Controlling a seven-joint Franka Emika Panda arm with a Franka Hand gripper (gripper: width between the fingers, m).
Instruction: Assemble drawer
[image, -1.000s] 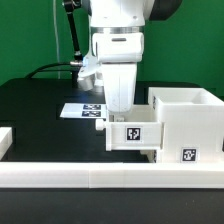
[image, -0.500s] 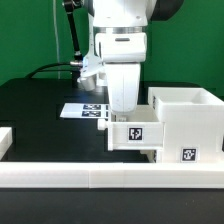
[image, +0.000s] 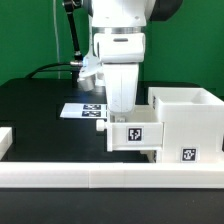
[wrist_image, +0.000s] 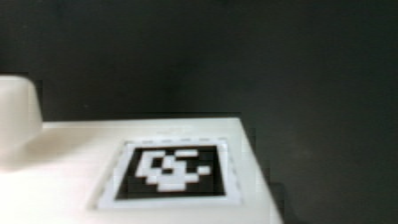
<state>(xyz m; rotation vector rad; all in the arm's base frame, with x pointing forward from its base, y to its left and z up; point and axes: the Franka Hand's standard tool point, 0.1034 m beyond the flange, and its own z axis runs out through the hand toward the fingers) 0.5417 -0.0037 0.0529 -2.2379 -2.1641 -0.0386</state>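
A small white drawer box (image: 135, 135) with a marker tag on its front stands at the middle of the black table. It is pushed partly into a larger white open case (image: 190, 125) on the exterior view's right. My gripper (image: 122, 110) hangs straight down over the small box's near-left corner. Its fingertips reach below the box's top edge and are hidden there. The wrist view shows a white panel with a tag (wrist_image: 175, 168) close below, and no fingers. I cannot tell whether the gripper is open or shut.
The marker board (image: 82, 110) lies flat behind the gripper, on the exterior view's left. A long white rail (image: 100, 180) runs along the table's front. A white piece (image: 5, 140) shows at the left edge.
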